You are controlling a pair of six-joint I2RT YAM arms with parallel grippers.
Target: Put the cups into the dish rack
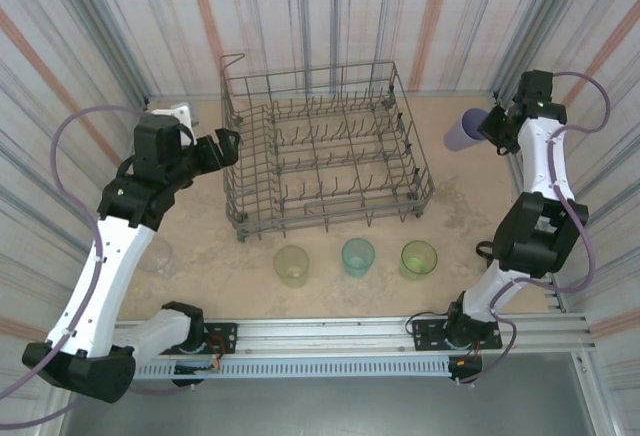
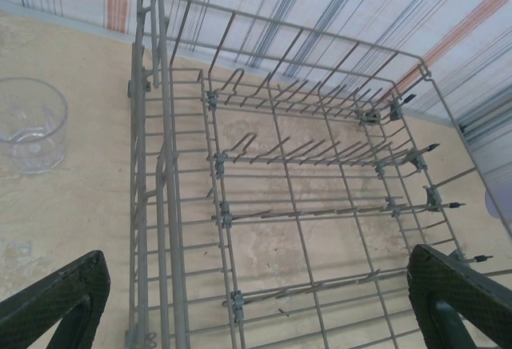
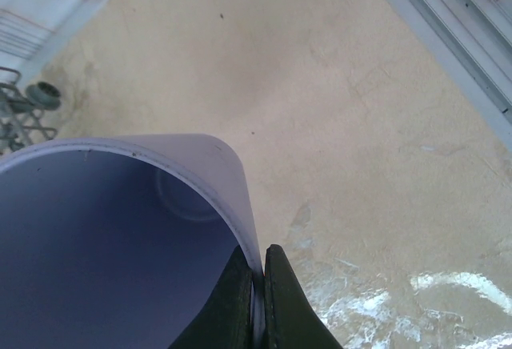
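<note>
Both arms alike: white link shells, black joint housings. On left arm (image 1: pixel 100 256), black base at 7 o'clock, bolted to silver rail (image 1: pixel 340 341). On right arm (image 1: pixel 545 156), base at 5 o'clock. Lavender cable (image 1: pixel 70 131) loops along each arm. Black, diamond-hatched faces on left jaws. Smooth, dark, tapered tips on right jaws, with faint green tint.

We can read no text, label, brand, number or sign in these views. Nothing is written on the wires of the dish rack (image 1: pixel 325 146) just ahead of the left gripper (image 2: pixel 256 301), and nothing on the wall of the lavender cup (image 3: pixel 120 229) pinched in the right gripper (image 3: pixel 258 285).
</note>
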